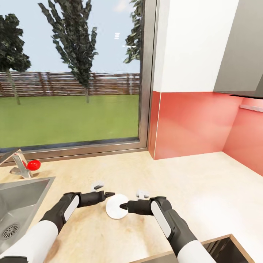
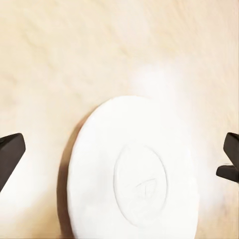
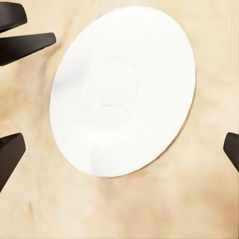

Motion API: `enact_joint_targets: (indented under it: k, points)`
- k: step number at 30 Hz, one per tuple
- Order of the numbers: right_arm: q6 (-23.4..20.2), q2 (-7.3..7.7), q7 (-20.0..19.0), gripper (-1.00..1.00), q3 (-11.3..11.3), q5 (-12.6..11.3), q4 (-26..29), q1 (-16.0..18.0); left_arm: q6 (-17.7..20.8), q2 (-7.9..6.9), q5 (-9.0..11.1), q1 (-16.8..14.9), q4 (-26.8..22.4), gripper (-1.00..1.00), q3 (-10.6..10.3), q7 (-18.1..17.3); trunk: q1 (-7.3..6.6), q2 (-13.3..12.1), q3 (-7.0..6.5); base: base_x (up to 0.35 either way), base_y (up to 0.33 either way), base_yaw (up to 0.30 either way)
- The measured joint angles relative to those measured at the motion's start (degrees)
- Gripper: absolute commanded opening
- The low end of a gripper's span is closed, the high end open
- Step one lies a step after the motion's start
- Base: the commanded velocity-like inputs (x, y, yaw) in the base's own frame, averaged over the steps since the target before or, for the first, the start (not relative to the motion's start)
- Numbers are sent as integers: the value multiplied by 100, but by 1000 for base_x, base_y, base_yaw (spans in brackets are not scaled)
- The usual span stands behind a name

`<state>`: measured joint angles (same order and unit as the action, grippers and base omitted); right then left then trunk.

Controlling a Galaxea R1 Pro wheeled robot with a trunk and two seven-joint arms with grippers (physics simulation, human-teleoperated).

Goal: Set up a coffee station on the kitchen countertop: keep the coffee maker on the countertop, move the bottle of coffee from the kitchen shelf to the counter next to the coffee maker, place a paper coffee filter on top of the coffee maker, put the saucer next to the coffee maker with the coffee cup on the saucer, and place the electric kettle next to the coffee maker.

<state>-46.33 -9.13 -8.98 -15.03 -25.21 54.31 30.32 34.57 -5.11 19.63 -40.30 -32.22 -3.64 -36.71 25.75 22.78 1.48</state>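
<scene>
- While the white saucer point(image 1: 117, 206) lies flat on the countertop point(image 1: 204, 182), both grippers flank it
- left gripper point(image 1: 109, 194): fingers apart
- right gripper point(image 1: 124, 206): fingers apart

Saucer point(image 1: 116, 208): plain white, round, with a shallow circular centre well, lying flat and upright on the pale wood-grain surface point(image 1: 204, 190), lower centre of the head view; nothing rests on it.

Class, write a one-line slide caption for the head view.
Both grippers, left and right, flank a white saucer lying on the countertop beside the sink.
</scene>
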Motion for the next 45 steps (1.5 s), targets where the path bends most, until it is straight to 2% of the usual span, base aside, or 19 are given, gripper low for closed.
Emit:
enact_joint_targets:
  k: [29, 39, 45]
  points:
    - [21, -18, 8, 100, -2, 2, -200, 3, 18, 26, 56, -3, 224, 100, 22, -80, -1, 2, -1, 0, 0, 0]
    - [101, -18, 5, 100, 4, 3, -205, 3, 32, 183, 29, -1, 219, 100, 12, -73, 0, 1, -1, 0, 0, 0]
    - [172, -18, 1, 100, 4, 8, -205, 2, 35, 208, 17, 0, 212, 100, 17, -69, 0, 1, 0, 0, 0, 0]
